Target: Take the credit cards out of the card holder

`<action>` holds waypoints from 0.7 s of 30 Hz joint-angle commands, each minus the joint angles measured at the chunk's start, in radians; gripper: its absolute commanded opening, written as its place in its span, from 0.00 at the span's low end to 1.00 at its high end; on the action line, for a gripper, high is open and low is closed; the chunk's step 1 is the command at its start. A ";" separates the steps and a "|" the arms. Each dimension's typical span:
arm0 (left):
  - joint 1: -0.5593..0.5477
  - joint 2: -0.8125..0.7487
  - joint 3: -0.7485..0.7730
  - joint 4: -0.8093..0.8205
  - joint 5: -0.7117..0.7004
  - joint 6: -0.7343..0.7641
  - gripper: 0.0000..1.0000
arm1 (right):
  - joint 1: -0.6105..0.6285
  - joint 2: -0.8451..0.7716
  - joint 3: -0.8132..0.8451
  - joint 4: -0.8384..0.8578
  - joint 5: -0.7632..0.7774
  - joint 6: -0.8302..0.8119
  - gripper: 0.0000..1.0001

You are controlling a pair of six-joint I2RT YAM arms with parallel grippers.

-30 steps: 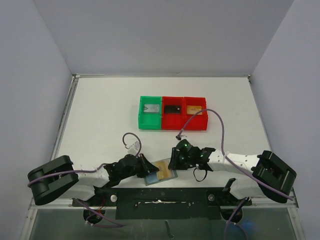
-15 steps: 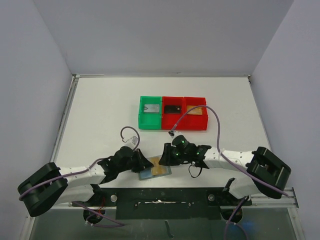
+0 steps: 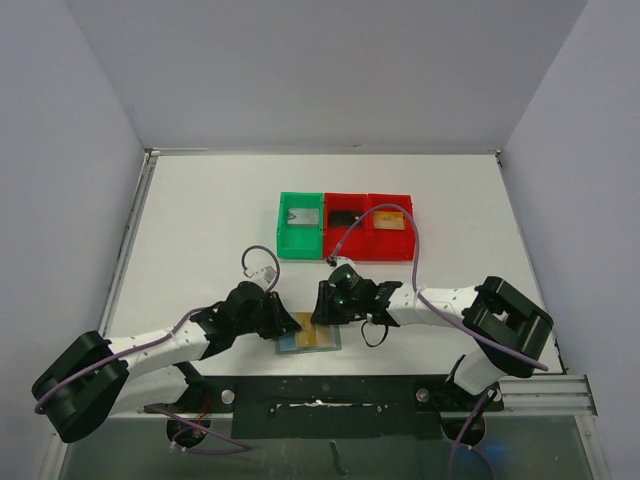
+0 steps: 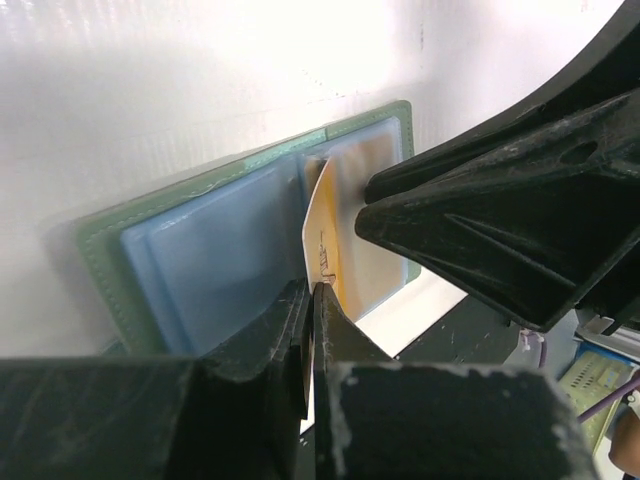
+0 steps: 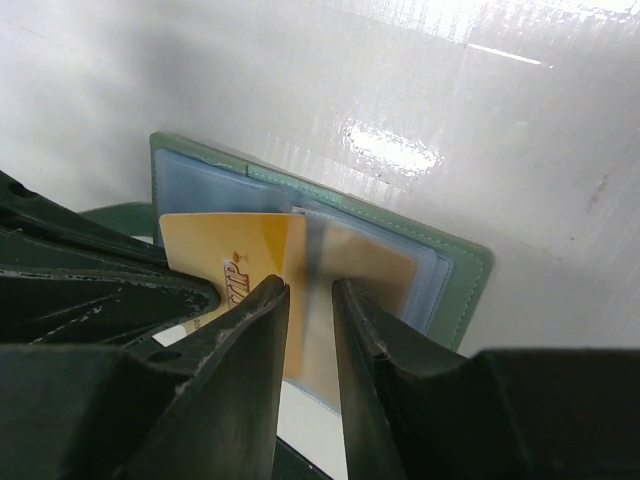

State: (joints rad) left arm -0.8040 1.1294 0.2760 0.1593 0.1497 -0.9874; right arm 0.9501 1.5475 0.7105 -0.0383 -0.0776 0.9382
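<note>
Sliding leftward since earlier, card holder [image 3: 292,344], left fingers [image 4: 262,342] pinching gold card [image 4: 324,248]

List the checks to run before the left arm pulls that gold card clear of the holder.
1. Left gripper shut on the card: ok.
2. Card fully free of its sleeve: cannot tell.
3. Holder open and lying flat on the table: ok.
4. Right gripper over the holder, jaws apart: ok.
5. Right gripper actually pinning the holder down: cannot tell.
6. Second card tucked in its sleeve: ok.
</note>
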 commanded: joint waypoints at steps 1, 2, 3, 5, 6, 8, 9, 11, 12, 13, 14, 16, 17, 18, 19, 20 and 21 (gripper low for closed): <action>0.047 -0.027 0.026 -0.124 0.008 0.099 0.00 | 0.004 0.011 -0.026 -0.038 0.040 -0.001 0.28; 0.051 -0.029 0.029 -0.129 0.018 0.107 0.00 | 0.004 0.011 -0.026 -0.033 0.037 -0.002 0.28; 0.055 -0.030 0.034 -0.134 0.026 0.117 0.00 | 0.005 0.010 -0.026 -0.025 0.033 -0.004 0.27; 0.056 -0.037 0.050 -0.163 0.022 0.128 0.00 | 0.004 -0.001 -0.023 -0.010 0.030 -0.010 0.29; 0.057 -0.043 0.056 -0.178 0.020 0.135 0.00 | 0.005 -0.012 -0.023 0.004 0.025 -0.016 0.31; 0.058 -0.061 0.072 -0.211 0.010 0.147 0.00 | 0.004 -0.038 -0.026 0.041 0.016 -0.035 0.38; 0.060 -0.068 0.078 -0.223 0.009 0.153 0.00 | 0.003 -0.055 -0.028 0.054 0.016 -0.038 0.39; 0.064 -0.083 0.088 -0.243 0.010 0.164 0.00 | -0.003 -0.081 -0.022 0.069 0.017 -0.051 0.41; 0.065 -0.092 0.093 -0.254 0.010 0.168 0.00 | -0.007 -0.090 -0.015 0.069 0.015 -0.059 0.41; 0.066 -0.100 0.098 -0.264 0.009 0.173 0.00 | -0.011 -0.100 -0.009 0.071 0.012 -0.067 0.41; 0.068 -0.109 0.105 -0.279 0.004 0.178 0.00 | -0.015 -0.112 -0.003 0.073 0.010 -0.072 0.43; 0.070 -0.129 0.115 -0.299 -0.001 0.192 0.00 | -0.022 -0.137 -0.005 0.084 0.013 -0.079 0.46; 0.071 -0.141 0.119 -0.306 -0.001 0.199 0.00 | -0.027 -0.153 -0.013 0.094 0.015 -0.079 0.50; 0.073 -0.152 0.120 -0.309 -0.001 0.202 0.00 | -0.034 -0.169 -0.021 0.106 0.013 -0.076 0.53; 0.074 -0.166 0.121 -0.310 -0.002 0.205 0.00 | -0.042 -0.191 -0.032 0.123 0.010 -0.071 0.57; 0.076 -0.181 0.121 -0.313 -0.005 0.209 0.00 | -0.052 -0.206 -0.046 0.136 0.006 -0.069 0.61; 0.078 -0.195 0.120 -0.314 -0.007 0.211 0.00 | -0.061 -0.222 -0.058 0.150 0.002 -0.066 0.65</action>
State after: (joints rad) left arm -0.7368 0.9905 0.3550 -0.1204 0.1654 -0.8253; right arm 0.9188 1.4105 0.6830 0.0105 -0.0811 0.8864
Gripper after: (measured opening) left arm 0.018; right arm 0.588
